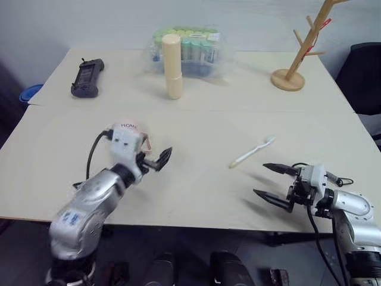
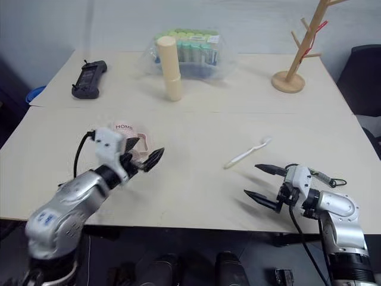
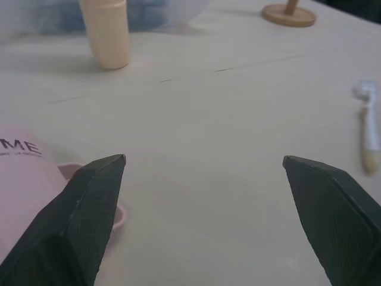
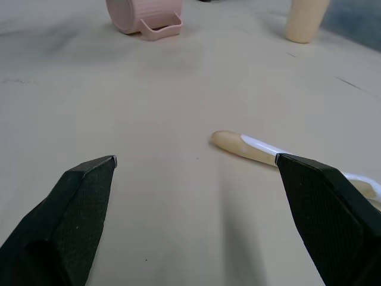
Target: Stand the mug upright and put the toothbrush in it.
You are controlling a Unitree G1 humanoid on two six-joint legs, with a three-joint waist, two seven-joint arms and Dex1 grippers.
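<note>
Pale table (image 1: 196, 196); toothbrush (image 1: 252, 152) flat, just beyond right gripper (image 1: 275, 184), head pointing diagonally away. Pink mug (image 2: 132, 138) beside left gripper (image 1: 156, 159). Both spread wide, empty.

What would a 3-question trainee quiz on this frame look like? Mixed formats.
1. True or false: the toothbrush is inside the mug.
2. The right gripper is: A) shut on the toothbrush B) open, holding nothing C) shut on the mug.
3. Which gripper is nearer the mug?

Key:
1. False; it lies flat on the table.
2. B.
3. The left gripper, open beside it.
</note>
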